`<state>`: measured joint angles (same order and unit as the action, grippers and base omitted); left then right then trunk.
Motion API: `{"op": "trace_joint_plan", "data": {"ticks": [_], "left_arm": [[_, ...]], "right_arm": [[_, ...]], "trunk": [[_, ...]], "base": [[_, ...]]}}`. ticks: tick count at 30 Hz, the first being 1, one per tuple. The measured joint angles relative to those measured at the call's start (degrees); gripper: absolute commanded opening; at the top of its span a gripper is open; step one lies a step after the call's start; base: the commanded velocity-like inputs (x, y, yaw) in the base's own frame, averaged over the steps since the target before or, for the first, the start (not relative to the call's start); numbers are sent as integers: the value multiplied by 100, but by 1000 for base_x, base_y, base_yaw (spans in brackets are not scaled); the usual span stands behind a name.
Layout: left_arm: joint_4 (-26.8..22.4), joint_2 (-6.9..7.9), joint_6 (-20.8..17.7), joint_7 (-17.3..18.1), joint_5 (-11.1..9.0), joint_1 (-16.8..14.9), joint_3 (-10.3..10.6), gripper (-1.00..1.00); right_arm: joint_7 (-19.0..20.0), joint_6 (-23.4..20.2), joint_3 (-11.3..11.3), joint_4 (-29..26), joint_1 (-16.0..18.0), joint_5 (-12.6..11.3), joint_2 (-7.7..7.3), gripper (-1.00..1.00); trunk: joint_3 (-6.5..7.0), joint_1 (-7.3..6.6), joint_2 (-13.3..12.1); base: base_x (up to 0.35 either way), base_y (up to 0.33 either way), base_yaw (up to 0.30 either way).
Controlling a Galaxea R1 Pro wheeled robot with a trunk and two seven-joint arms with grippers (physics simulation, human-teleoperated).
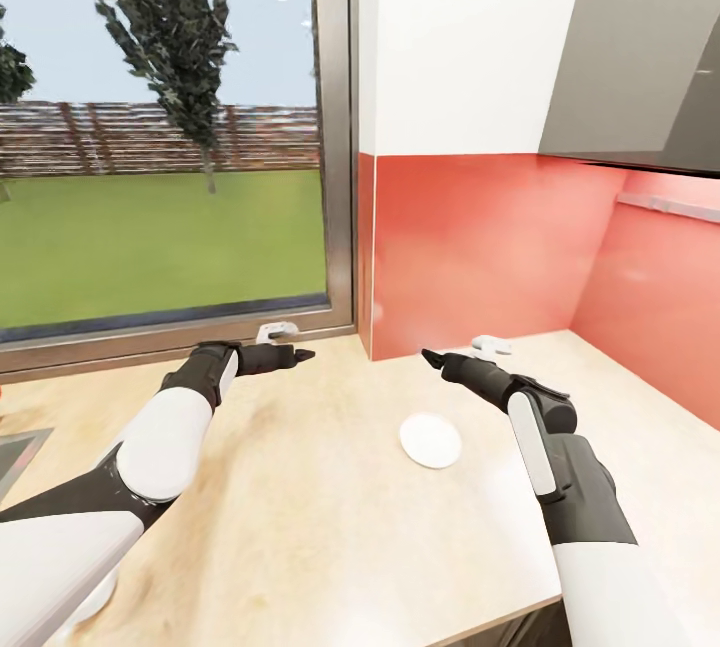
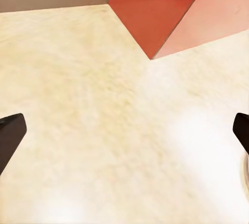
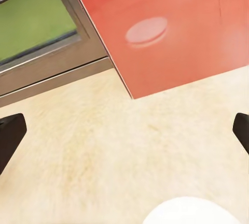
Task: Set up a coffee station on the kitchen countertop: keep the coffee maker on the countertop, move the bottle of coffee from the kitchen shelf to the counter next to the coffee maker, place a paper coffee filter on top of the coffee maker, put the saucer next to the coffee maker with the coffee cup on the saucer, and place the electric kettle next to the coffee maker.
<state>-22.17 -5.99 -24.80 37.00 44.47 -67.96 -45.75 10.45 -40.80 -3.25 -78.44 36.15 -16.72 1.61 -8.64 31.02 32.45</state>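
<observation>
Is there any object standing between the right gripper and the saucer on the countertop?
No, nothing visible does. The saucer lies flat on the bare light-wood countertop, just below and toward the robot from the right gripper, whose fingers are spread open. Only open counter separates them.

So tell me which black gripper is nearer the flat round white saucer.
The right gripper, hovering open just beyond the saucer on the light-wood countertop; the left gripper hangs farther off, by the window.
</observation>
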Motion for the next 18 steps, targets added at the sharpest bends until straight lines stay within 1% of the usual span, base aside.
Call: {"op": "trace_joint_plan", "data": {"ticks": [5, 18], "left_arm": [[0, 0, 0, 0, 0, 0, 0, 100], [39, 0, 15, 0, -4, 31, 0, 100]], "right_arm": [[0, 0, 0, 0, 0, -1, 1, 100], [-5, 0, -14, 18, 0, -1, -4, 100]], "trunk": [[0, 1, 0], [0, 1, -1]], "base": [[72, -36, 0], [4, -2, 0]]}}
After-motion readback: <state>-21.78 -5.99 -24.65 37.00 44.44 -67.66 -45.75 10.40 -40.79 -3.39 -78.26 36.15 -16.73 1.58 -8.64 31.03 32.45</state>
